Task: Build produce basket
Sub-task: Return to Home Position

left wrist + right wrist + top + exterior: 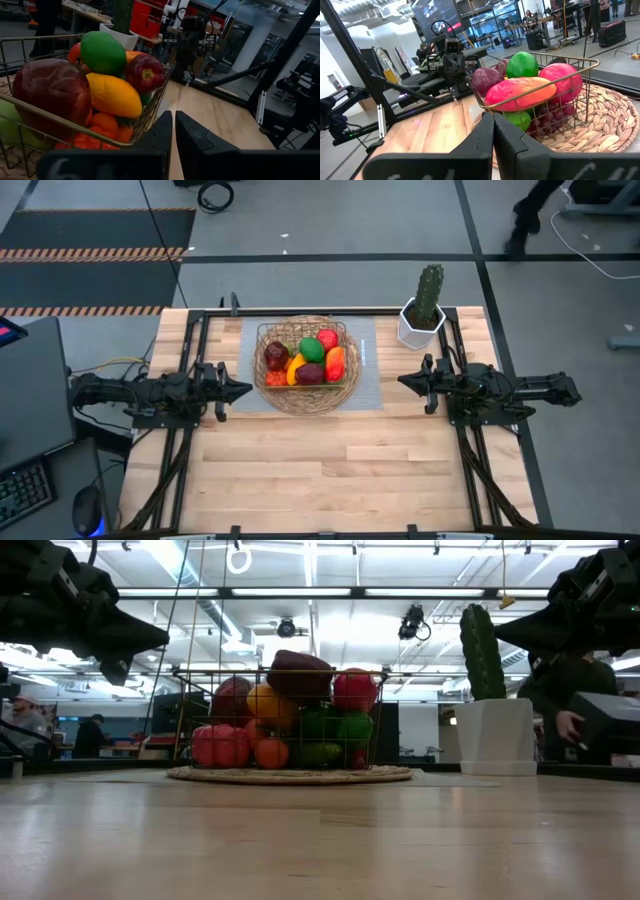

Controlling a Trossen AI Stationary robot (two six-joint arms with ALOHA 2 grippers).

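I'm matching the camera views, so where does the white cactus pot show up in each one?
High view: white cactus pot upper right of the basket.
Low view: right of the basket.
Left wrist view: beyond the basket's far rim.
Right wrist view: not in it.
Shared landmark: the basket.

The near half of the table [340,480] lies bare. Far centre, the filled basket [285,402] blocks passage; the potted cactus [424,315] stands at far right.

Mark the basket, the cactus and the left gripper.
basket [192,700]: low view, bare wire wall.
cactus [430,288]: high view, green stem.
left gripper [247,389]: high view, between its fingertips.
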